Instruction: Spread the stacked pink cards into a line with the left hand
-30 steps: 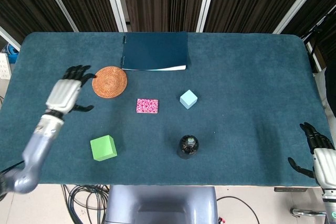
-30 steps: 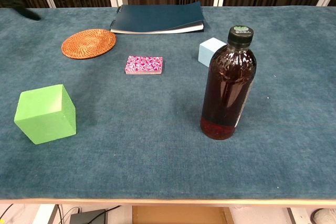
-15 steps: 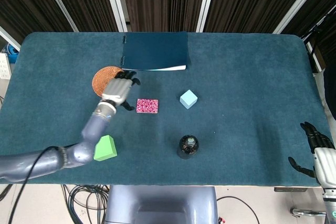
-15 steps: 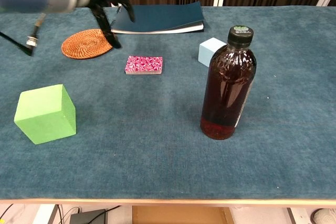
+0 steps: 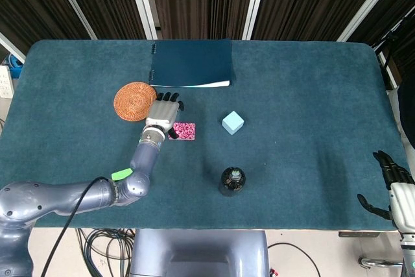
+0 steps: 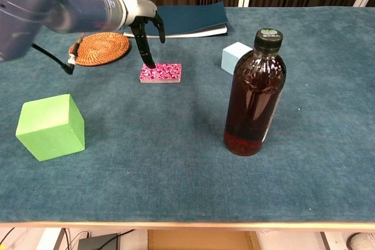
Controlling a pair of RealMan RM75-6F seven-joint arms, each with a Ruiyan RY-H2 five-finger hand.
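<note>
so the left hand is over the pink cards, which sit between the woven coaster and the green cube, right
Not quite. The left hand is over the pink cards, but in the head view they sit between the woven coaster and the light blue cube, not the green one.

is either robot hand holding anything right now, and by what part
Nothing is held. The left robot hand hangs over the left end of the pink cards, fingers pointing down, gripping nothing. The right robot hand is open at the table edge.

table: matt, napped dark teal cloth (image 6: 176,162)
round coaster left of left hand (image 5: 162,114): rough woven orange rattan (image 5: 134,100)
bottle: glossy brown clear plastic (image 6: 255,95)
left hand shell: smooth grey plastic
</note>
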